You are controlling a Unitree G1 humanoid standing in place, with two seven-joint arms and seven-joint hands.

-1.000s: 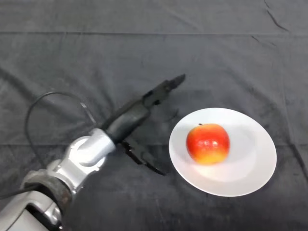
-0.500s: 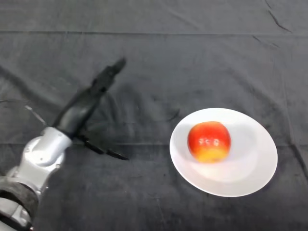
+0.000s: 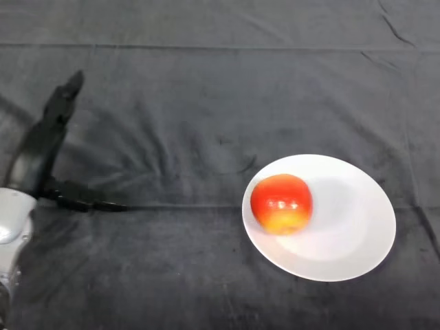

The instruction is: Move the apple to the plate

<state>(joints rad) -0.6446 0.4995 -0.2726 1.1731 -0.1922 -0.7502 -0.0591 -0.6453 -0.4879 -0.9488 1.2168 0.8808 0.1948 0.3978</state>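
Note:
A red and yellow apple (image 3: 281, 203) lies on the left part of a white plate (image 3: 350, 234) at the right of the dark cloth. My left hand (image 3: 40, 152) is at the far left edge, well away from the plate. Its fingers are straight and spread from the thumb, and it holds nothing.
The table is covered by a wrinkled dark cloth (image 3: 206, 103). Only the plate with the apple stands on it.
My left hand has drawn back from beside the plate to the far left. The apple has rolled a little to the left on the plate.

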